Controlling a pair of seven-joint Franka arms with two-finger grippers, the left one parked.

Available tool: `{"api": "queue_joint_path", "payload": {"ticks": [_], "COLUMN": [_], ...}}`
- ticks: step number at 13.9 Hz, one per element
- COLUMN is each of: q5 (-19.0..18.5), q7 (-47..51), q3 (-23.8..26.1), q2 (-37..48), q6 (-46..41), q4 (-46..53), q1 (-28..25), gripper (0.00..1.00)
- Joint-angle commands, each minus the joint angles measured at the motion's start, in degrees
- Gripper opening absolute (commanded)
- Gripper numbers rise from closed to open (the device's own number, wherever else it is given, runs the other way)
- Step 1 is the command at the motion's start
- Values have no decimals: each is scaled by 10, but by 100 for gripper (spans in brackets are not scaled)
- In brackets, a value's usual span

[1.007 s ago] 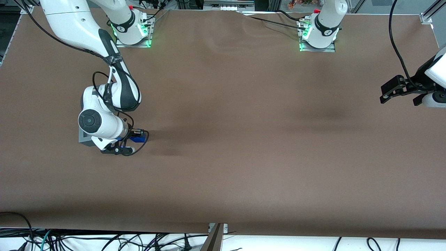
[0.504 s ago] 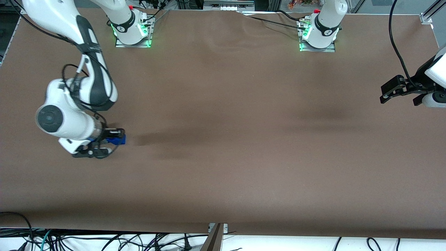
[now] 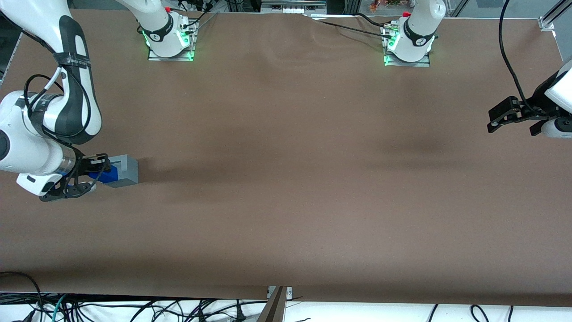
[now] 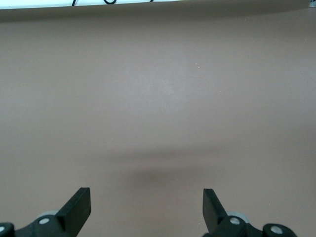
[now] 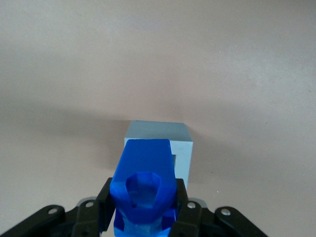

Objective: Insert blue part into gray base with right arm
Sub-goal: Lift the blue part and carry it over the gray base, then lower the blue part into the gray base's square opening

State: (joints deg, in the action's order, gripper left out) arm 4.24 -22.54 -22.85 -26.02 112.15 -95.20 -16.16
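Note:
The right arm (image 3: 49, 112) stands at the working arm's end of the table. Its black gripper (image 3: 96, 170) is shut on the blue part (image 3: 106, 174), one finger on each side of it, and holds it over the gray base (image 3: 125, 171). In the right wrist view the blue part (image 5: 145, 185) sits between the fingers (image 5: 103, 202) and covers part of the gray base (image 5: 160, 140), a light-gray cube on the brown table. The base's socket is mostly hidden by the blue part.
A brown cloth covers the table (image 3: 286, 179). The two arm mounts (image 3: 172, 40) (image 3: 409, 44) stand at the edge farthest from the front camera. Cables hang along the nearest edge (image 3: 134, 308).
The right arm has swung sideways toward its own end of the table, carrying the blue part. The gray base, hidden under the arm before, now shows beneath the part.

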Motion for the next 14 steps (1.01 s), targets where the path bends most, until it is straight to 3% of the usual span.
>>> {"api": "queue_joint_path", "payload": {"ticks": [1, 14], "q5": [5, 7], "q7": [-21, -16], "q3": [-2, 0], "q2": [-3, -19], "q6": [-4, -11], "q4": [-3, -25], "q1": [3, 17], "gripper": [32, 33]}}
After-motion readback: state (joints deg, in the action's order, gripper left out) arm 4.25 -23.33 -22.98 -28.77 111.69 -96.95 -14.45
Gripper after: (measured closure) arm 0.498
